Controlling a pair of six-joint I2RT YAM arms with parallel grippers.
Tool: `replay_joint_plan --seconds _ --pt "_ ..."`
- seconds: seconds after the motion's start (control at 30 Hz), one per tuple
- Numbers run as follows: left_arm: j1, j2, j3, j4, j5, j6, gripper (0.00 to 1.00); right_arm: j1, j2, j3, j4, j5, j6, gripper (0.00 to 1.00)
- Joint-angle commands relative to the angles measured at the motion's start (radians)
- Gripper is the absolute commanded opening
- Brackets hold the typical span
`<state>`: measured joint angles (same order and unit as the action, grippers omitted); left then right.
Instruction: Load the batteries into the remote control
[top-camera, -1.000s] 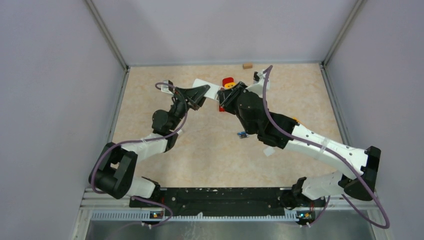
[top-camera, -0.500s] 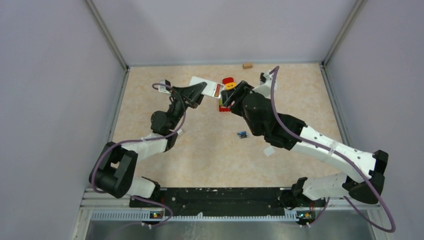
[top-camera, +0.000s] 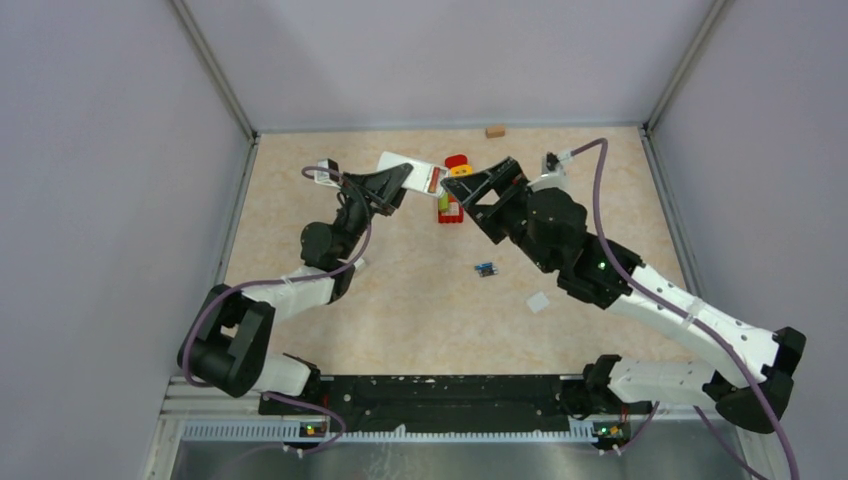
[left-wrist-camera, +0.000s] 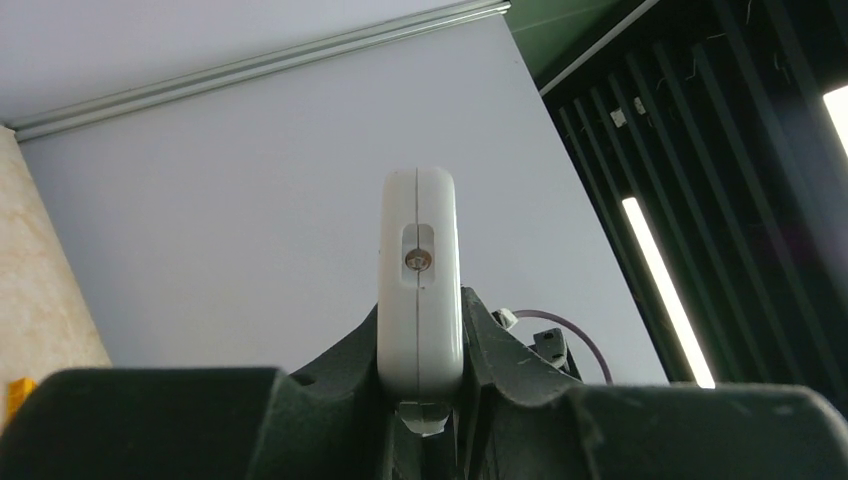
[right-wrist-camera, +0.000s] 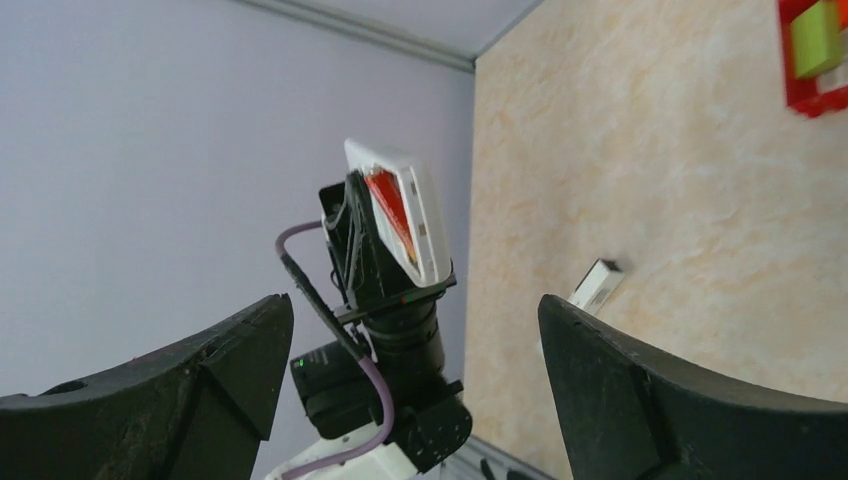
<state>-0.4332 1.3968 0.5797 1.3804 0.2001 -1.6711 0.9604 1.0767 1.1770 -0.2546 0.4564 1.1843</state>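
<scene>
White remote pinched in my left claw, one reddish cell seated in it — my right claw gapes empty beside it, so next I'd fetch the blue cell on the table.

The left claw clamps a white remote control edge-on, its tip pointing to 12 o'clock against a lilac wall; the counter shows at 9 o'clock.
</scene>
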Motion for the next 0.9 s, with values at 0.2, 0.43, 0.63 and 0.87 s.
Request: replay_joint_plan --seconds 0.2,0.43,0.63,0.87 --pt "0.002 -0.071 0.006 0.002 0.003 0.107 0.00 -0.012 0.038 -0.169 0.354 -0.179 0.338 0.96" --pt "0.002 -0.060 0.006 0.011 0.012 0.106 0.00 -0.011 0.064 -0.188 0.474 -0.130 0.354 0.97" --pt "0.002 -0.050 0.002 0.039 0.016 0.098 0.00 -0.028 0.075 -0.193 0.473 -0.108 0.393 0.96" --pt "0.002 -0.036 -0.001 0.080 0.027 0.094 0.00 -0.050 0.088 -0.208 0.518 -0.123 0.439 0.96"
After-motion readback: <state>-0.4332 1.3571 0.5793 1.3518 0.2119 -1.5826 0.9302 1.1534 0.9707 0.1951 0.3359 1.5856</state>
